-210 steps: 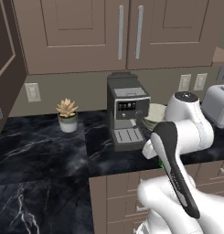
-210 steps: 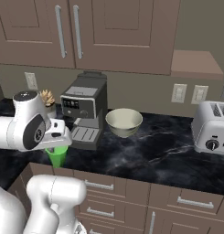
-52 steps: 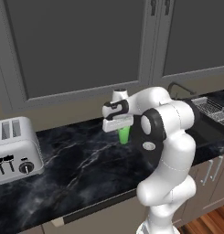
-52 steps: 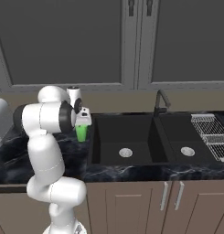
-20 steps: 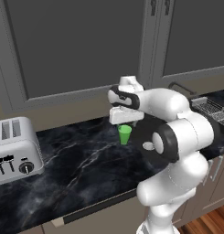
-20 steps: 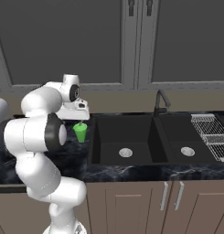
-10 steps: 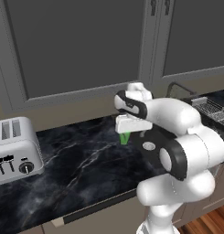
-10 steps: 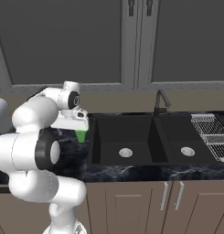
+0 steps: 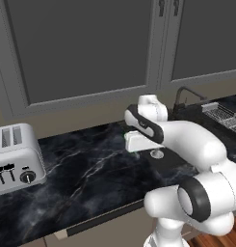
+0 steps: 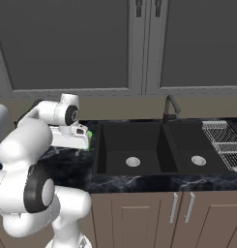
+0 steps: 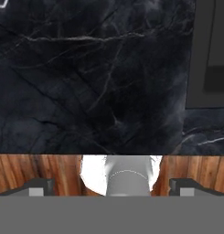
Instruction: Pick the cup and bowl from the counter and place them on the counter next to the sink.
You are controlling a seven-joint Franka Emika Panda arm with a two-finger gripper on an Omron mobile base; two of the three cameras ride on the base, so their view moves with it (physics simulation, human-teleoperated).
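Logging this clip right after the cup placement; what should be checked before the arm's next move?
1. Fingers wide apart, nothing between them: ok.
2. Cup on the counter just left of the sink: ok.
3. Cup upright: cannot tell, the hand covers most of it.
4. Cup clear of the gripper: not yet, the hand is still right over it.
5. Toaster well away from the arm: ok.

The white arm curves up from the lower right over the black marble counter point(image 9: 90, 169). A silver toaster point(image 9: 16, 157) sits at the left edge; a dark faucet point(image 9: 184, 94) stands upper right.
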